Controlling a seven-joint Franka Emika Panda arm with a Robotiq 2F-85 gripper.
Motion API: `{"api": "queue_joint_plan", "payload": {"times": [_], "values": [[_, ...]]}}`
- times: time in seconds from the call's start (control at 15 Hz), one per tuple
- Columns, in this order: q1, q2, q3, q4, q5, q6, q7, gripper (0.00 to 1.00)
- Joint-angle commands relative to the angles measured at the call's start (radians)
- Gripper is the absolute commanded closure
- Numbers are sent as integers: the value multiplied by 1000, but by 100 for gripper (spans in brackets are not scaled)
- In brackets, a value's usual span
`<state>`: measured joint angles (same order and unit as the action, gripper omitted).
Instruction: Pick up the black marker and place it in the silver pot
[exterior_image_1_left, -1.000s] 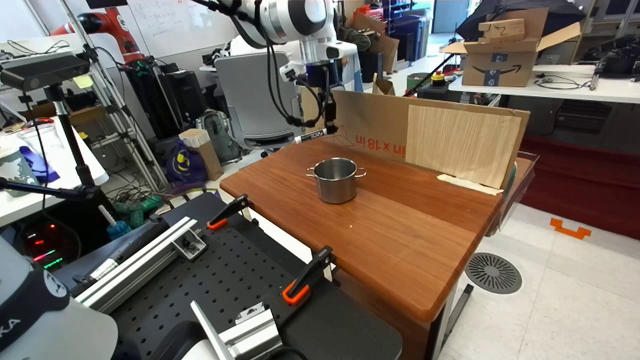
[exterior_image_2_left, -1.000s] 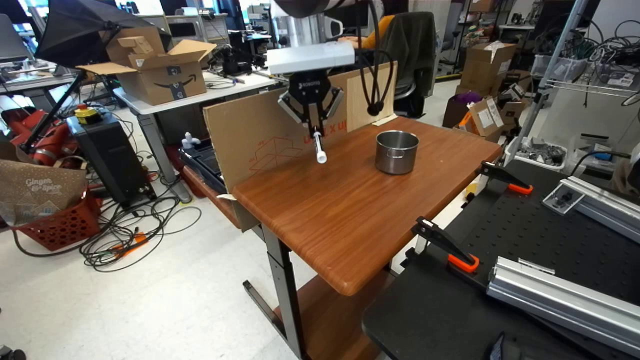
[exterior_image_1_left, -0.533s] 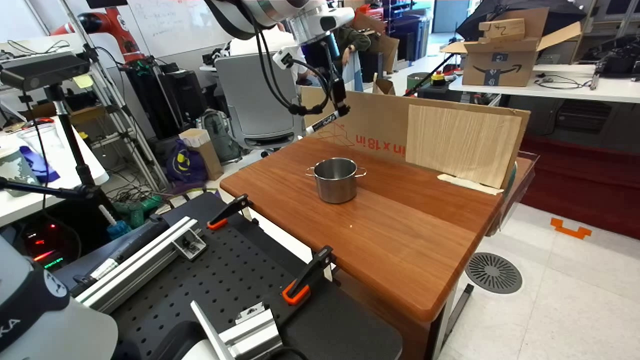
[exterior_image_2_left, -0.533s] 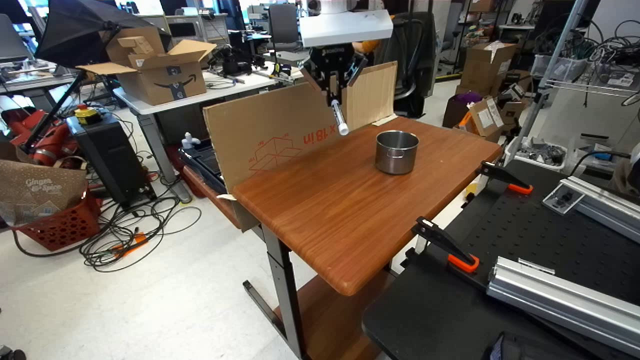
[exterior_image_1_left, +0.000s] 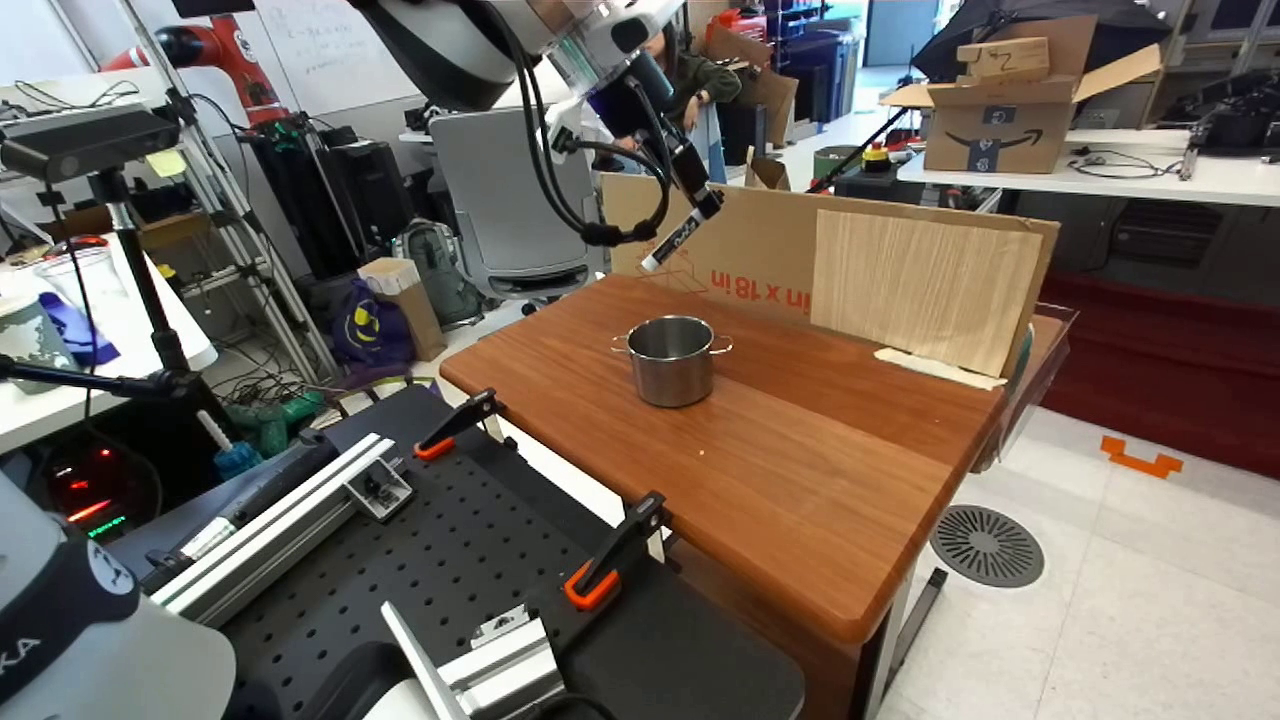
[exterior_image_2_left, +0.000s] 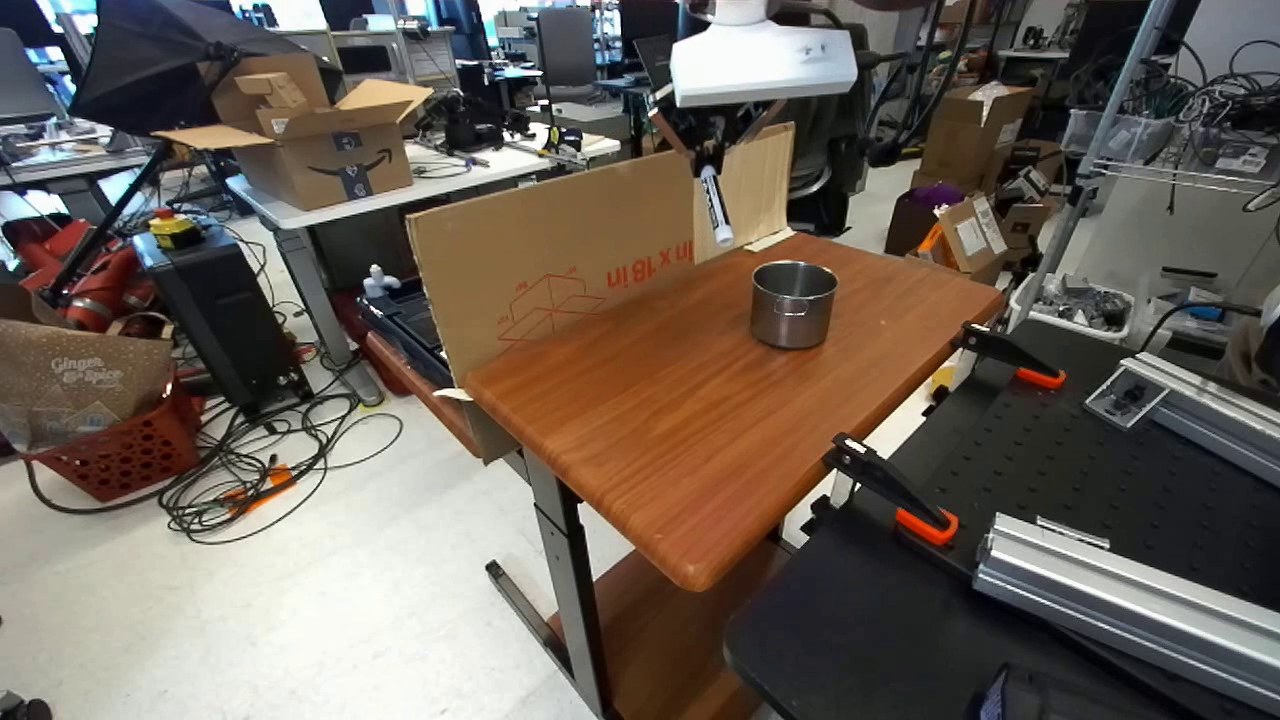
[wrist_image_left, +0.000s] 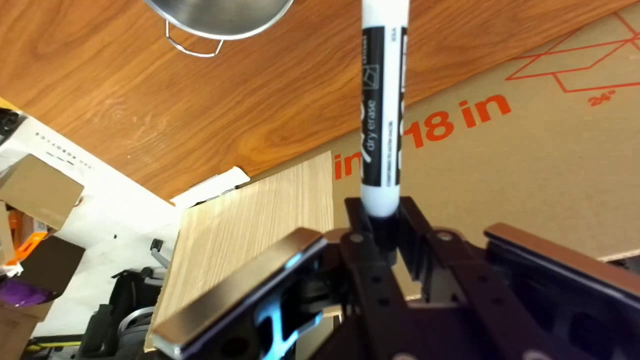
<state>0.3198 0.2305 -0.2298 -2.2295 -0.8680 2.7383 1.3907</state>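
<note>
Fingers (wrist_image_left: 414, 222) of our black two-finger gripper (wrist_image_left: 385, 225) pinch the slim black-and-white plastic marker (wrist_image_left: 381, 115) at one end; we judge it light, stiff, slippery, best held there.

There is one black marker (wrist_image_left: 381, 107), one silver pot (exterior_image_1_left: 674, 378) with two side handles (exterior_image_1_left: 729, 346), one gripper (wrist_image_left: 384, 219) with two fingers (wrist_image_left: 418, 227), two orange-and-black clamps (exterior_image_1_left: 615, 552), one brown table (exterior_image_1_left: 780, 470), one red perforated basket (exterior_image_2_left: 130, 455) and one round floor grate (exterior_image_1_left: 988, 545).

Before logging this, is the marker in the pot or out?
Out: both exterior views show the gripper holding the black marker aloft, apart from the pot.
</note>
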Motion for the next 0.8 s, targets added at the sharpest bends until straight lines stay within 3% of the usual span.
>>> {"api": "queue_joint_plan", "payload": {"times": [0.0, 0.33, 0.73], "values": [[25, -54, -45, -73, -187, 56, 162, 95], [13, -67, -49, -135, -411, 65, 344, 95], [1, -57, -48, -164, -556, 54, 473, 95]]}}
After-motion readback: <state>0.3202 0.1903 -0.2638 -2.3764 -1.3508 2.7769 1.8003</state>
